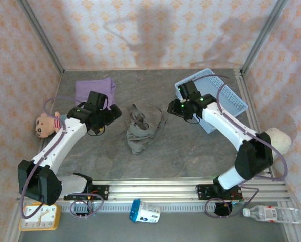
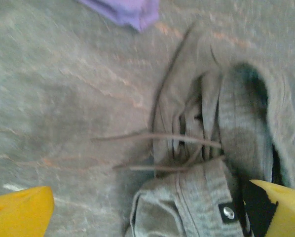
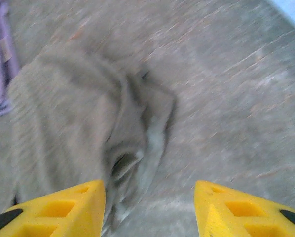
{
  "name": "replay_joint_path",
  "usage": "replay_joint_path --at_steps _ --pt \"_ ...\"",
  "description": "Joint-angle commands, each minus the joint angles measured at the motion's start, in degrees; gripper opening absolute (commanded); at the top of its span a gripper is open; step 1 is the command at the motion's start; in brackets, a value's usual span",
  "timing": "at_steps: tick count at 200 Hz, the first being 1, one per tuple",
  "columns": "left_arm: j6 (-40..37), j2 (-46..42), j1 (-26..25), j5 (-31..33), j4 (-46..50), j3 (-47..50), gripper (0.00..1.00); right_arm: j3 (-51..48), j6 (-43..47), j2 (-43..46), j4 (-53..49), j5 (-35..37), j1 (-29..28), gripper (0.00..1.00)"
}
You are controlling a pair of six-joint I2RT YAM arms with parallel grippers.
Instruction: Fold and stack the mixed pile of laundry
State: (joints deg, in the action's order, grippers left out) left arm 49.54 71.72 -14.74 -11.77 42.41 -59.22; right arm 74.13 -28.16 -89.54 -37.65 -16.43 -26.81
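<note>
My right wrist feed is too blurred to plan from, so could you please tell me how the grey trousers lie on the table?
Observer: From above, the grey trousers lie crumpled and unfolded in the middle of the table.
Operator: Thank you; where is the other garment?
Observer: The purple shirt lies folded at the far left, apart from the trousers.
Operator: And the other arm, please?
Observer: The left gripper is wide open at the trousers' edge, over their drawstrings.
</note>
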Motion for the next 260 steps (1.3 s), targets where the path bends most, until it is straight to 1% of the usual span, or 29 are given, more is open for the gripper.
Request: replay_joint_path --at_steps 1,17,34,44,57,93,124,133,141,161,175,188,197,209,218,225,231,244,260 --pt "3.9 -1.2 -2.0 -1.5 -4.1 3.2 1.00 4.0 1.8 -8.0 1.9 7.6 1.6 0.50" --pt "6.0 -2.4 -3.1 -3.9 -8.1 6.4 0.98 8.5 2.9 -14.5 0.9 8.6 2.6 0.49" --pt "7.0 -2.8 -3.7 -6.9 -13.1 8.9 0.98 14.2 3.2 -21.1 -1.9 11.6 4.2 0.49" --pt "7.1 -2.1 -3.9 -8.1 -13.5 8.9 0.98 17.4 2.5 -24.4 -3.7 13.2 5.7 0.49" --pt "6.3 -1.0 -4.0 -9.6 -13.7 8.4 0.98 20.8 2.0 -27.9 -4.8 13.4 8.0 0.49" --pt "4.8 1.7 -4.2 -10.6 -14.2 7.2 0.99 30.3 3.6 -34.0 -6.1 15.1 13.7 0.49" --pt "3.8 6.3 -4.3 -11.8 -14.1 4.4 1.00 39.8 6.4 -37.7 -10.1 15.9 15.9 0.50" --pt "3.8 7.4 -4.3 -12.1 -14.4 3.6 1.00 41.7 6.8 -37.8 -11.2 14.5 15.8 0.50" --pt "3.7 8.6 -4.3 -12.1 -14.5 3.0 0.99 41.8 6.9 -37.2 -10.5 10.3 15.7 0.50" --pt "3.3 11.1 -4.3 -12.1 -15.1 1.4 0.97 38.3 5.6 -34.1 -5.6 -1.4 13.1 0.52" --pt "3.4 12.9 -4.3 -12.3 -15.9 0.4 0.93 36.3 4.4 -32.2 -2.6 -7.1 9.9 0.53" --pt "3.6 14.6 -4.3 -13.2 -17.0 -0.2 0.88 35.8 4.1 -31.5 -1.1 -10.9 6.4 0.54" --pt "3.6 15.7 -4.4 -14.0 -17.7 -0.5 0.84 36.5 4.7 -31.4 -0.9 -12.5 3.8 0.55" --pt "2.9 16.8 -4.8 -14.9 -17.8 -0.9 0.74 37.5 4.7 -31.9 -0.5 -14.1 0.8 0.56" --pt "2.0 17.4 -5.2 -15.3 -17.1 -1.1 0.62 38.1 4.7 -32.5 0.4 -16.2 -1.3 0.57" --pt "1.2 17.7 -5.6 -15.3 -15.7 -1.2 0.56 38.9 4.8 -33.3 0.5 -16.9 -2.6 0.58" --pt "0.4 17.7 -5.9 -15.4 -14.9 -1.0 0.54 39.6 5.0 -34.3 0.5 -17.2 -3.7 0.59" --pt "-0.3 17.1 -6.4 -15.5 -13.9 0.5 0.52 41.6 5.4 -36.7 -0.6 -17.9 -5.4 0.60" --pt "-0.8 15.5 -6.8 -15.9 -13.3 3.1 0.44 43.6 5.5 -39.2 -1.2 -18.7 -7.0 0.62"
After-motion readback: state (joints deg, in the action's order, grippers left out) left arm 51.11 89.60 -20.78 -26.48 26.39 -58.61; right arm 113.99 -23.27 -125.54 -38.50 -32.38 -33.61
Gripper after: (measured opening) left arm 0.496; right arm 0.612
